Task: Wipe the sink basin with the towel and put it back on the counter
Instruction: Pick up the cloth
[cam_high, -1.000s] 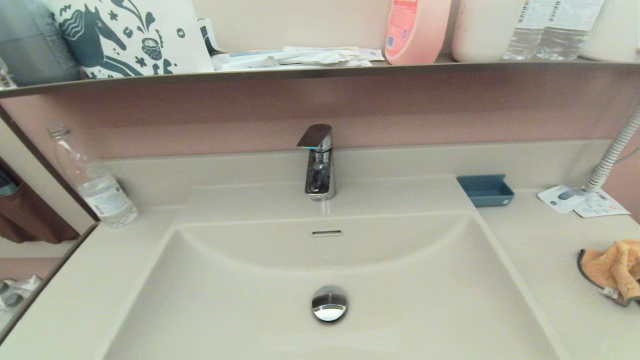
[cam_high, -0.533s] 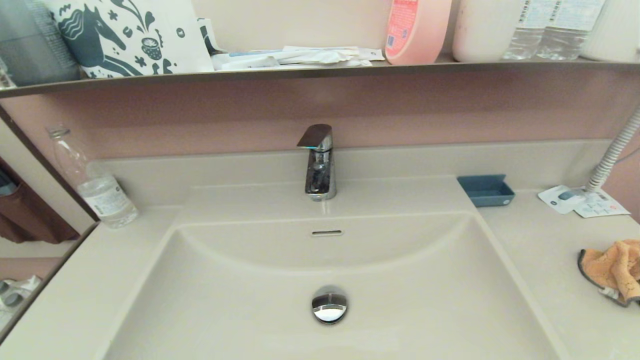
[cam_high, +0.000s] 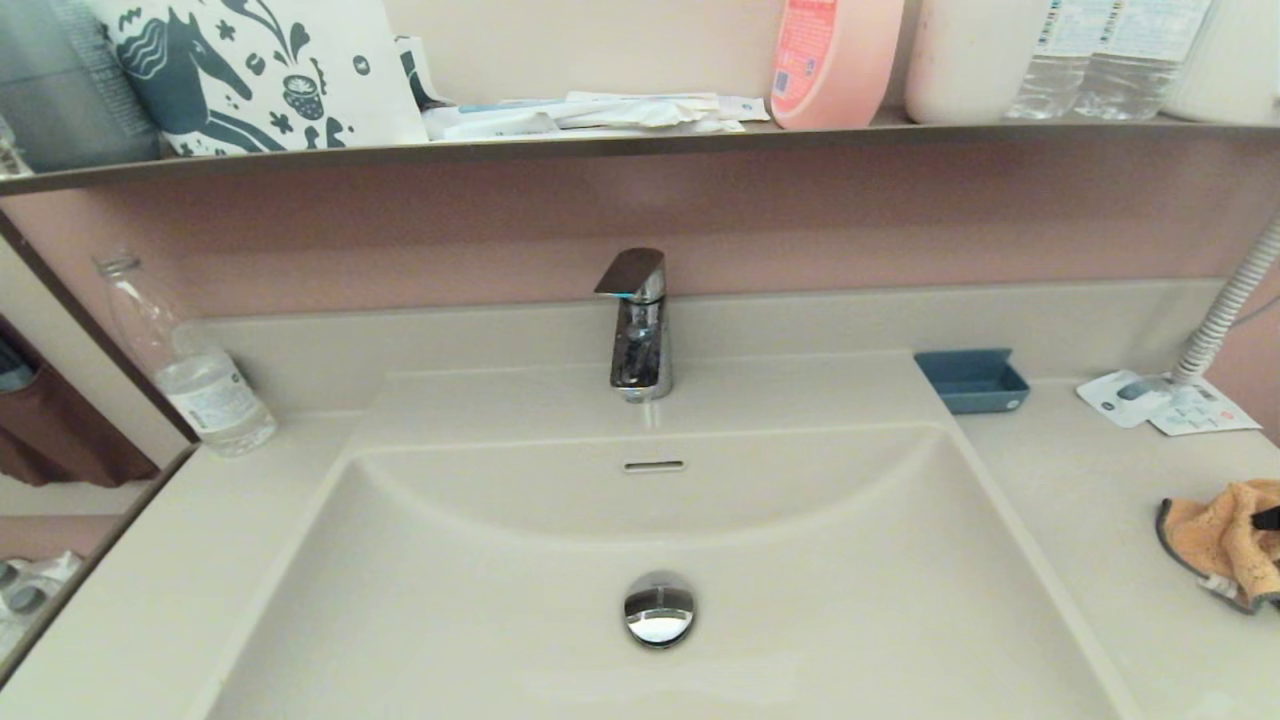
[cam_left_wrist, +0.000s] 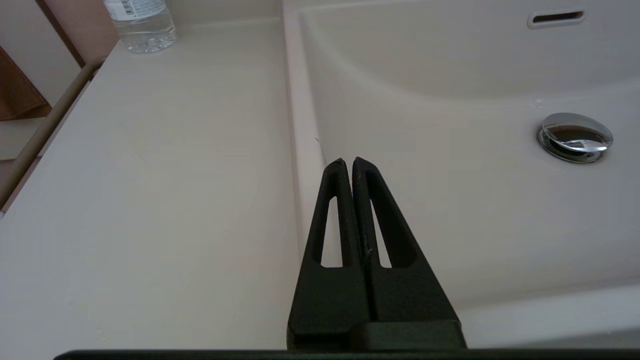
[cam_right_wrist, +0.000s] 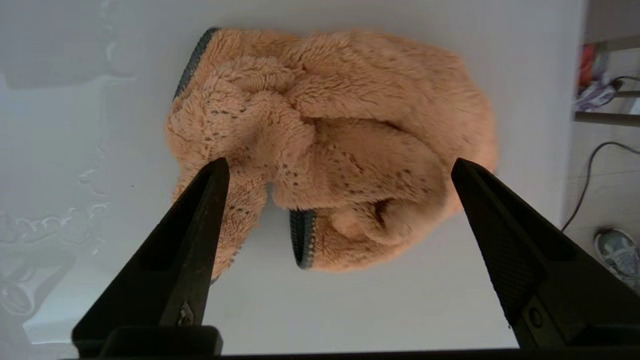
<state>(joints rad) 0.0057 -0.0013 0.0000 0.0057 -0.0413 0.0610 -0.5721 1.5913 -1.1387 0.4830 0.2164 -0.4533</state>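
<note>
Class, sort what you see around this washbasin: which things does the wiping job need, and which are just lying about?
Needed for the job:
towel
sink basin
counter
right tool, open over the towel

Just lying about:
water bottle
blue tray
leaflets
tap
left tool, shut, idle

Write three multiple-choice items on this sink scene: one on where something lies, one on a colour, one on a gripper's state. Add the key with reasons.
1. Where does the towel lie?
A. in the sink basin
B. on the counter right of the basin
C. on the shelf

2. What colour is the small tray behind the basin's right corner?
A. blue
B. red
C. white

3. How do the right gripper's fingers stand?
A. shut on the towel
B. shut, empty
C. open, either side of the towel

Key: B, the towel rests on the counter, outside the sink basin; A, the tray is blue; C, the right wrist view shows the fingers spread apart.
</note>
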